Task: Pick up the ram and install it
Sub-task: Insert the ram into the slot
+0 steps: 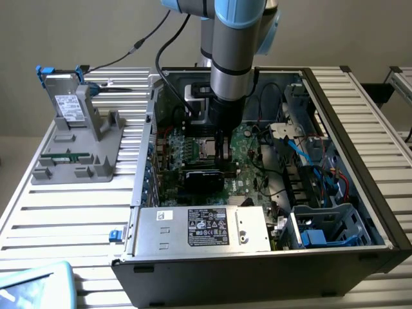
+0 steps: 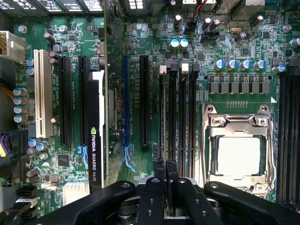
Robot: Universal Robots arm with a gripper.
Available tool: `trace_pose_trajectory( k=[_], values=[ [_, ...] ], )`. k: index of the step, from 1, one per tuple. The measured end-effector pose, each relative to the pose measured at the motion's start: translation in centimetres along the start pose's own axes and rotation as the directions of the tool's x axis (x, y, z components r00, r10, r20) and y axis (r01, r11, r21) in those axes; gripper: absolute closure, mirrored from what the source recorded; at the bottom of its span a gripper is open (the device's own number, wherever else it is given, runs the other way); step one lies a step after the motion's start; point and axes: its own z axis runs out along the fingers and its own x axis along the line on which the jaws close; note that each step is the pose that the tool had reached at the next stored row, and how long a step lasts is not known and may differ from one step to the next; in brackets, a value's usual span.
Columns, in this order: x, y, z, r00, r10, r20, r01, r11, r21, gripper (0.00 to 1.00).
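My gripper (image 2: 166, 174) hangs inside the open computer case, low over the motherboard (image 2: 225, 42). Its two black fingers (image 2: 160, 171) are closed with a thin memory stick visible between them. They sit just above the row of black memory slots (image 2: 178, 117) beside the silver CPU socket (image 2: 239, 150). I cannot tell whether the ram stands edge-on in the slot under the fingertips. In the exterior view the gripper (image 1: 223, 149) reaches down next to the CPU socket (image 1: 207, 149). Outside the case, a narrow green board strip (image 1: 64, 155) lies in the grey holder (image 1: 77, 168).
A black Nvidia graphics card (image 2: 96, 136) stands in a slot near the memory slots. A grey drive with blue tabs (image 1: 64, 96) stands upright in the holder. The power supply (image 1: 203, 228) fills the case's front left. Blue and red cables (image 1: 315, 164) crowd the exterior view's right side.
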Motion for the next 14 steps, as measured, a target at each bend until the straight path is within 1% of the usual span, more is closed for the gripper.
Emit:
trace_pose_trajectory(
  k=[6, 14],
  values=[
    [-0.01, 0.0, -0.01, 1.0, 0.0, 0.0, 0.0, 1.0, 0.0001, 0.87],
    [0.0, 0.01, -0.36, 1.0, 0.0, 0.0, 0.0, 1.0, 0.0, 0.87]
  ],
)
